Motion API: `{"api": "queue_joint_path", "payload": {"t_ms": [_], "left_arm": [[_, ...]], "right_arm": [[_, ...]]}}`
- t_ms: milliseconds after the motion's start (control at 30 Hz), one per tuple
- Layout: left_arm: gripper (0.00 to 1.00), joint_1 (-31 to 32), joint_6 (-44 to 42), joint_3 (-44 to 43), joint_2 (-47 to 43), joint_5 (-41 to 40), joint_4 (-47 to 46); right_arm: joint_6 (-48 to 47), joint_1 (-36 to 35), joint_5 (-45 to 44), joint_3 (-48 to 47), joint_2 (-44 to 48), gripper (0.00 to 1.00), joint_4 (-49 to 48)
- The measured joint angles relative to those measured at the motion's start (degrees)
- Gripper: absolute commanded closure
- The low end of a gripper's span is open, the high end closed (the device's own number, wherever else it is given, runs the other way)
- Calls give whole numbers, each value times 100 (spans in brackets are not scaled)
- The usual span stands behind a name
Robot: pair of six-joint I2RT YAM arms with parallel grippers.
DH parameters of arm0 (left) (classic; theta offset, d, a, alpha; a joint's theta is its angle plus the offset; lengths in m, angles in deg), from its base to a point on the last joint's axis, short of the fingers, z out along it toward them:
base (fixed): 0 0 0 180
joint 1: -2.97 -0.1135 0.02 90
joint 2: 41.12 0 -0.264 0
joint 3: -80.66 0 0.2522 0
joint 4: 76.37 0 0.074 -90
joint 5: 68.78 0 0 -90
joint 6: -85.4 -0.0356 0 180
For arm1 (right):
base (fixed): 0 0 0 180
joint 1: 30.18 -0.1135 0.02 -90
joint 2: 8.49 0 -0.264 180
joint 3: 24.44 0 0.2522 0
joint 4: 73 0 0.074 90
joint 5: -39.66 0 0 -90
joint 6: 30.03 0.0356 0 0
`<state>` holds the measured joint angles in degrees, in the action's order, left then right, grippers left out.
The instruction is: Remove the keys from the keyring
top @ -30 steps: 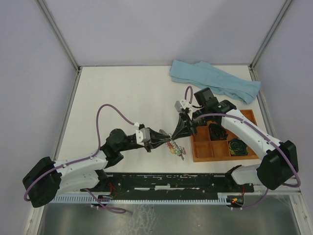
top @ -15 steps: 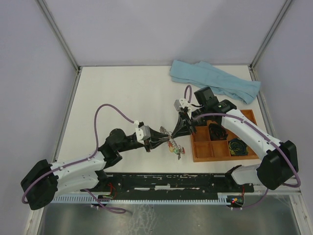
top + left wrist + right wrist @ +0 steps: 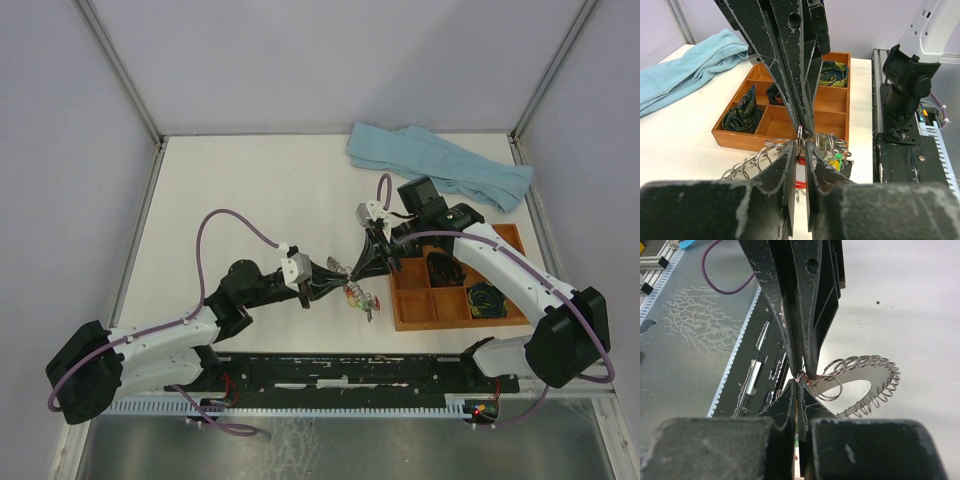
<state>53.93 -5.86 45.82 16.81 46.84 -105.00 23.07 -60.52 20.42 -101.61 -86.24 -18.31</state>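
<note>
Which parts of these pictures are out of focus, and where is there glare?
Left wrist view: the left gripper's fingers, close to the lens, are blurred; the orange tray is sharp. Right wrist view: the right gripper's fingers are blurred too, the keyring sharp, the table bright. Top view: even light, no glare, but the keys are too small to tell apart.

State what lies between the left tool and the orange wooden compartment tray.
The left wrist view shows the silvery loop-fringed metal keyring with its coloured keys, and the right tool reaching down to it.
</note>
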Motion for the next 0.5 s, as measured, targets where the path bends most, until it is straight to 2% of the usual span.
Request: {"api": "queue_joint_path", "payload": {"t_ms": [67,200,300,367,500], "left_arm": [[88,2,7,0,11,7,-4],[77,0,15,2,9,9,-7],[73,0,22,2,9,17,-11],[73,0,24,2,7,33,-9],[80,0,28,0,20,103,-7]], "right_arm": [[0,0,-22,0,0,99,-2],[2,-2,-26,0,0,99,-2],[2,-2,-26,0,0,99,2],[2,-2,-28,0,0,99,4],[2,-2,-33,0,0,99,7]]}}
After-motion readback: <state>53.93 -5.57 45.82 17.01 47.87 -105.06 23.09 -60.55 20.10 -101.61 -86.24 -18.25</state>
